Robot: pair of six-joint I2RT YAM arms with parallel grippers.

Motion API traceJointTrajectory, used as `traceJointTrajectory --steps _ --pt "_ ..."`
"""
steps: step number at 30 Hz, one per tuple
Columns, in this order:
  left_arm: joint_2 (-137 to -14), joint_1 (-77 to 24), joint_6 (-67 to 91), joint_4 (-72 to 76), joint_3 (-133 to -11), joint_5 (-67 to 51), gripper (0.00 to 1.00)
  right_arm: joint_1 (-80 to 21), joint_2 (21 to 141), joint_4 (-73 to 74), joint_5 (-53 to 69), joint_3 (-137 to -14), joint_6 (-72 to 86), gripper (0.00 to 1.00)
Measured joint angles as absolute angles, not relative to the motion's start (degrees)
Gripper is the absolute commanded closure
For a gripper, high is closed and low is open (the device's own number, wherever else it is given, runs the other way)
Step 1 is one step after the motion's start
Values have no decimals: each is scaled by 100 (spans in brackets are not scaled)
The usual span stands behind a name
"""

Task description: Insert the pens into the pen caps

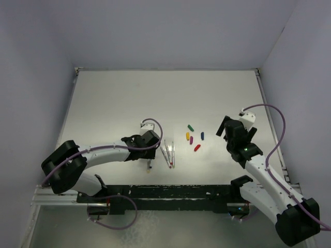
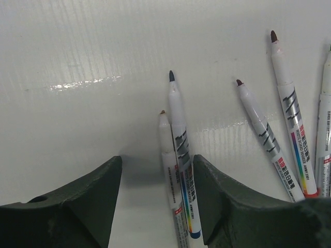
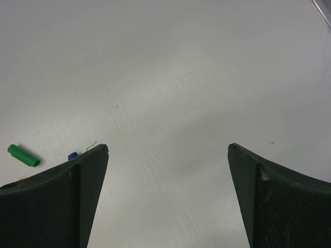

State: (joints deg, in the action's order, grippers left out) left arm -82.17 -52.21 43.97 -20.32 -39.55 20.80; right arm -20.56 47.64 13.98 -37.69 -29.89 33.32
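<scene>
Several white pens lie on the table. In the left wrist view two of them, a blue-tipped pen (image 2: 179, 150) and an orange-tipped pen (image 2: 165, 139), lie side by side between my left gripper's open jaws (image 2: 157, 157), close to the right finger (image 2: 217, 196). Three more pens (image 2: 265, 138) lie to the right. From above, my left gripper (image 1: 149, 154) is low over the pens (image 1: 168, 154). The green (image 1: 190, 126), yellow (image 1: 187, 136), purple (image 1: 192, 139), blue (image 1: 202, 135) and red (image 1: 197, 147) caps lie between the arms. My right gripper (image 1: 225, 129) is open and empty (image 3: 168, 147), right of the caps; the green cap (image 3: 23, 155) shows at its left.
The white table (image 1: 114, 103) is walled at the back and sides. A black rail (image 1: 165, 194) with the arm bases runs along the near edge. Purple cables loop beside each arm.
</scene>
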Motion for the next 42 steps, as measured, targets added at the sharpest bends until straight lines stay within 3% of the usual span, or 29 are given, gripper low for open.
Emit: traceJointTrajectory --steps 4,13,20,42 --pt "-7994 -5221 4392 -1881 -3782 2060 31 -2056 4814 1389 -3730 -2989 3330 0" --pt "-7019 -5221 4410 -1747 -3614 2189 35 -2056 4860 1376 -3616 -2989 3332 0" --pt "-7258 -5221 4602 -1920 -3614 2368 40 -2056 4880 1365 -3540 -2989 3330 0" --pt "-7839 -5221 4696 -1933 -3614 2357 40 -2056 4943 1361 -3492 -2989 3330 0"
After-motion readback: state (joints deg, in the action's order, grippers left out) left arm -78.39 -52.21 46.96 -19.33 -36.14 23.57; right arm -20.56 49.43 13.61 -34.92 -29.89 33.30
